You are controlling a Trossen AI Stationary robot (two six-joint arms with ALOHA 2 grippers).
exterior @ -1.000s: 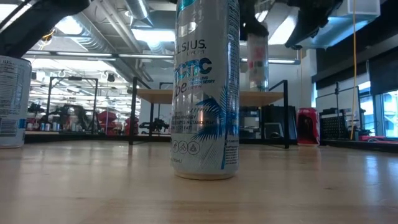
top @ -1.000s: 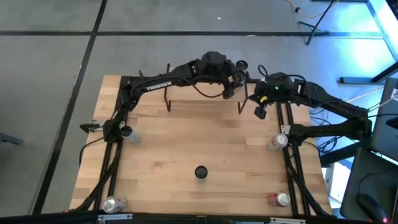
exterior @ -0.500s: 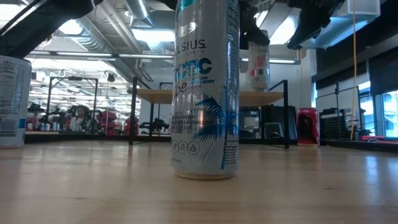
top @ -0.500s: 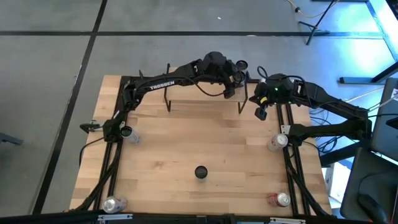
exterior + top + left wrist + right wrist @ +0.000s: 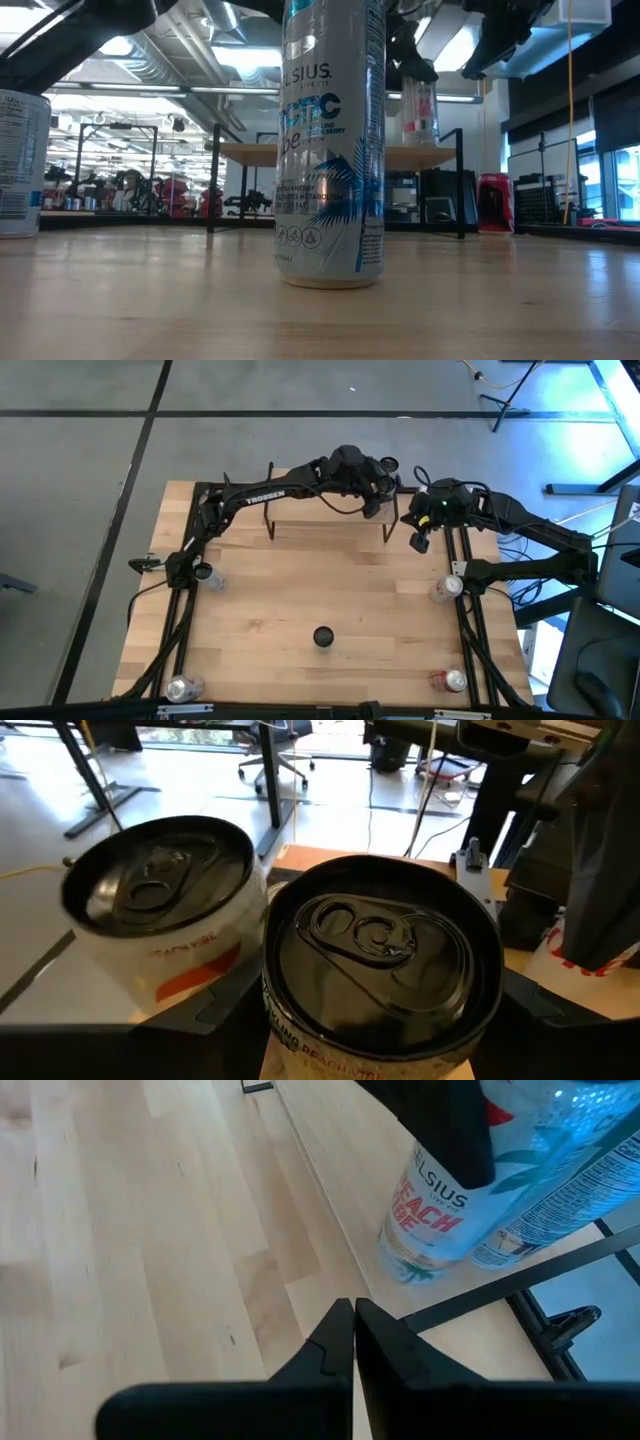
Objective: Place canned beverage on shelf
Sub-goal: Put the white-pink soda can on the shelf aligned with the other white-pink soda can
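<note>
From above, my left jaws (image 5: 378, 488) reach across the back of the worktop (image 5: 300, 590) to the right end of the shelf (image 5: 325, 512), clamped on a peach can, which I judge I am setting down there. My right jaws (image 5: 420, 540) wait just off that same end, over the worktop's back right corner. Spare cans stand at the worktop's edges, and a blue can (image 5: 323, 636) stands alone near the front middle.

From worktop height, that blue can (image 5: 332, 140) fills the foreground. Behind it the shelf (image 5: 340, 155) shows as a light top on thin black legs, and the peach can (image 5: 419, 112) stands upright at its right end with its base at the level of the top; whether it fully rests there I cannot tell. A red can (image 5: 495, 203) sits farther right on the worktop.

Through my left wrist, I look down on the peach can (image 5: 380, 970), its tab up, my dark fingers (image 5: 560, 1010) pressed on its sides. A second can (image 5: 165, 905) with an orange mark stands just beside it, nearly touching.

Through my right wrist, my jaws (image 5: 354, 1342) are together and hold nothing. Beyond them the peach can (image 5: 435, 1210) stands on the shelf's wood (image 5: 300, 1210) by the edge, a blue-patterned can (image 5: 555, 1170) just beside it.
</note>
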